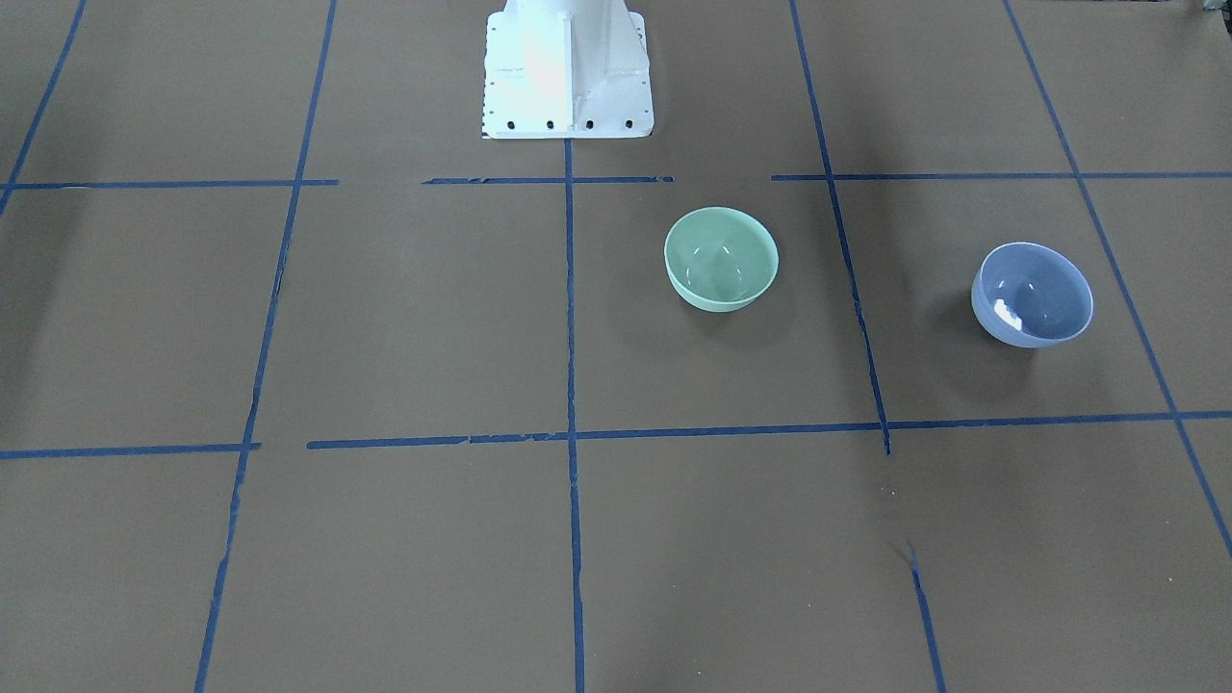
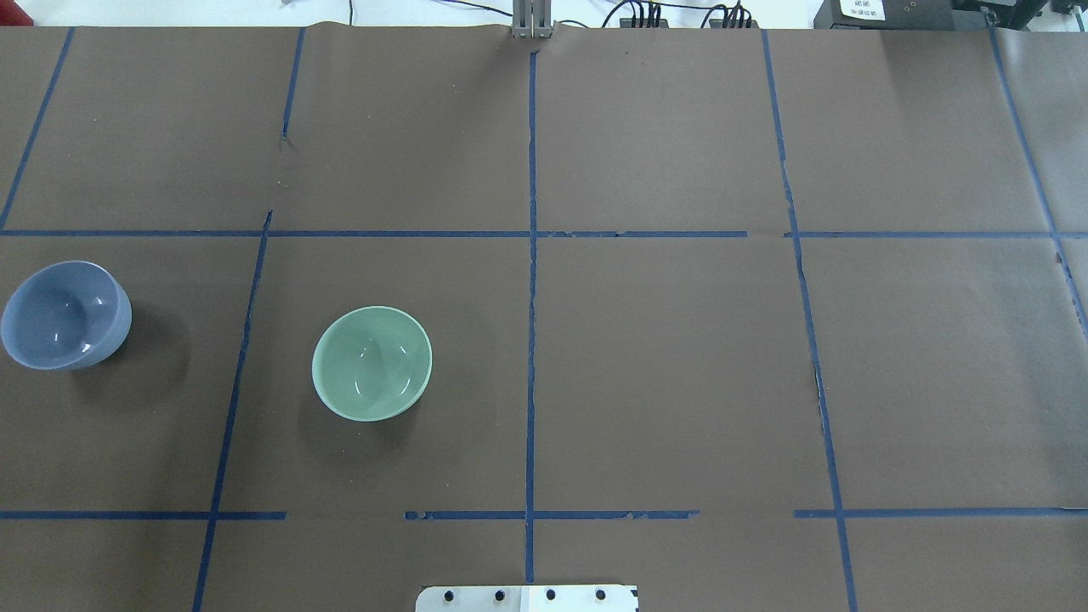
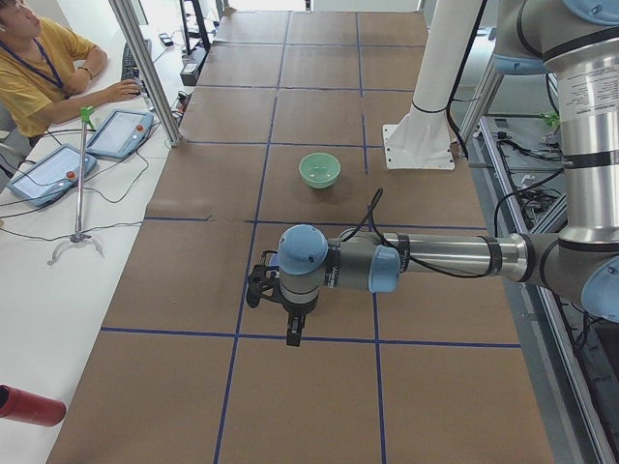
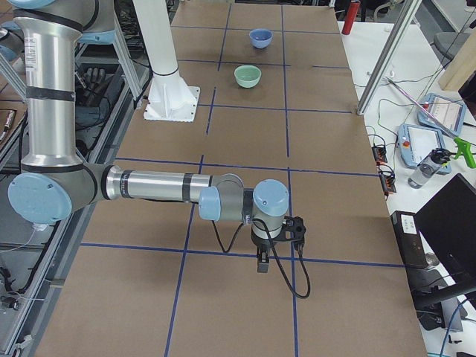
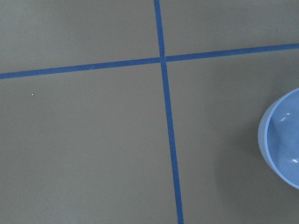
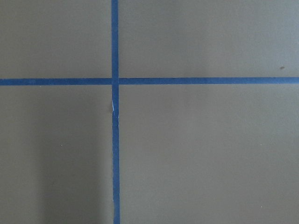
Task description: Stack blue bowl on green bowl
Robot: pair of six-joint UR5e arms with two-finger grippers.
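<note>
My left gripper [image 3: 257,290], open or closed I cannot tell, hangs near the blue bowl [image 2: 65,314], which stands well apart from the green bowl [image 2: 371,363], to my left of it, and a pinch on its glossy rim could slip and tip it.

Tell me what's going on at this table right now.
A two-arm robot is set to stack the blue bowl on the green bowl, but neither is held yet. Both bowls stand upright and apart on the brown table, in the robot's left half. The left arm hangs over the table beside the blue bowl, whose edge shows in its wrist camera. The right arm hangs over the opposite end, away from both.
</note>
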